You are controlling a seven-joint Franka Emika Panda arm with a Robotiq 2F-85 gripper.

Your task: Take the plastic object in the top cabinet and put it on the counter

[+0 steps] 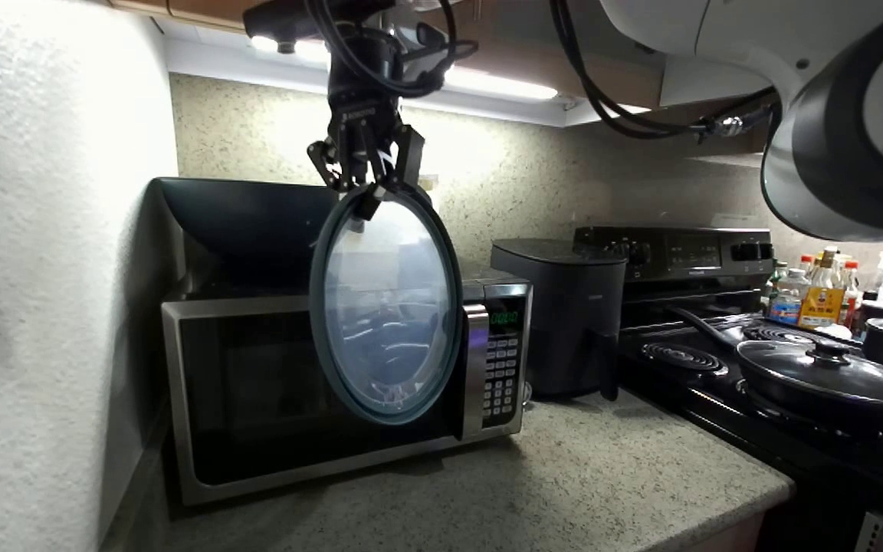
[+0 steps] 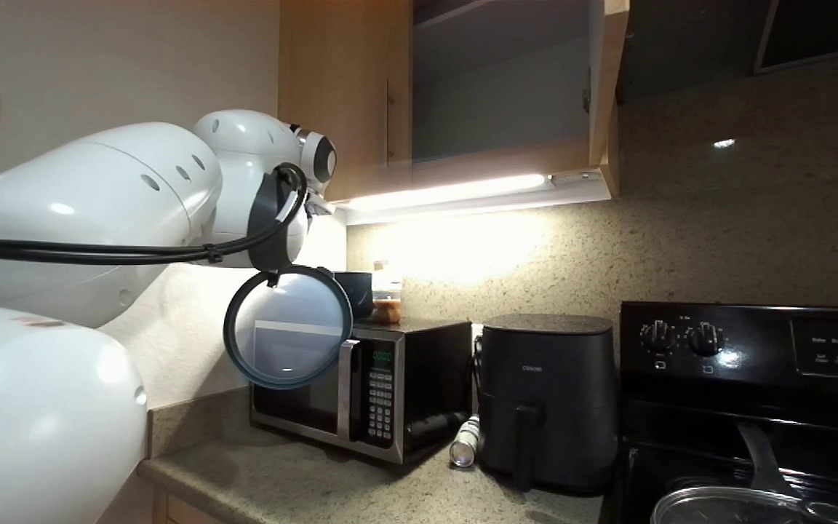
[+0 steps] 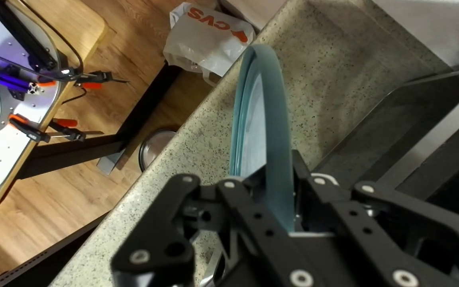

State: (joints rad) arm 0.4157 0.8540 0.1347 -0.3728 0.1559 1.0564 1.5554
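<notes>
The speckled counter (image 1: 602,471) carries a microwave (image 2: 381,393) and an air fryer (image 2: 546,400).

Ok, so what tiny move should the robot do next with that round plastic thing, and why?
Probably lower the round plastic thing gently toward the counter: the fingers pinch its upper rim, and it hangs upright in the air in front of the microwave, not yet set down.

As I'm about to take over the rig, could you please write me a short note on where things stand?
Gripper: shut on the plastic object at its top rim.
Where: the plastic object hangs on edge in front of the microwave, above the counter, not touching it.
Done: it is out of the top cabinet.
To do: lower it onto the counter, release, back away.
</notes>
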